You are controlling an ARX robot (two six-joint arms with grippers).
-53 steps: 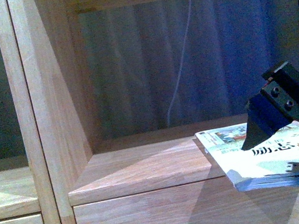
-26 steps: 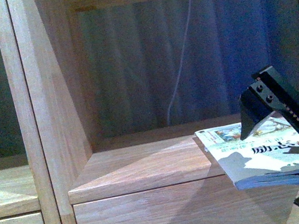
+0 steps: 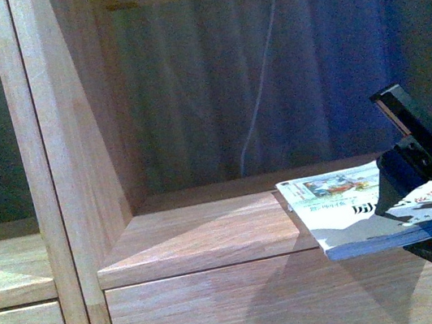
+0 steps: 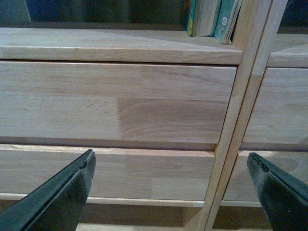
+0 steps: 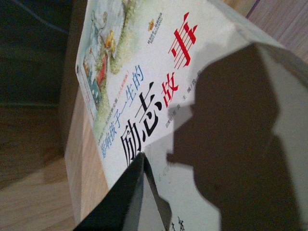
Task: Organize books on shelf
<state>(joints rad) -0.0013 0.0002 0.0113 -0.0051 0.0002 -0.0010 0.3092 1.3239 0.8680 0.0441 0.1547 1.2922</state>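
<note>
The thin white paperback (image 3: 346,207) shows a small colourful picture and red and black characters. Right gripper (image 3: 403,227) jaws clamp it; left gripper (image 4: 169,156) jaws stand apart.

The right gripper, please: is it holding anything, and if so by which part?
Yes: the right gripper clamps the book by its right end, one finger on the cover beside the title, the other underneath. The left gripper is open, empty.
</note>
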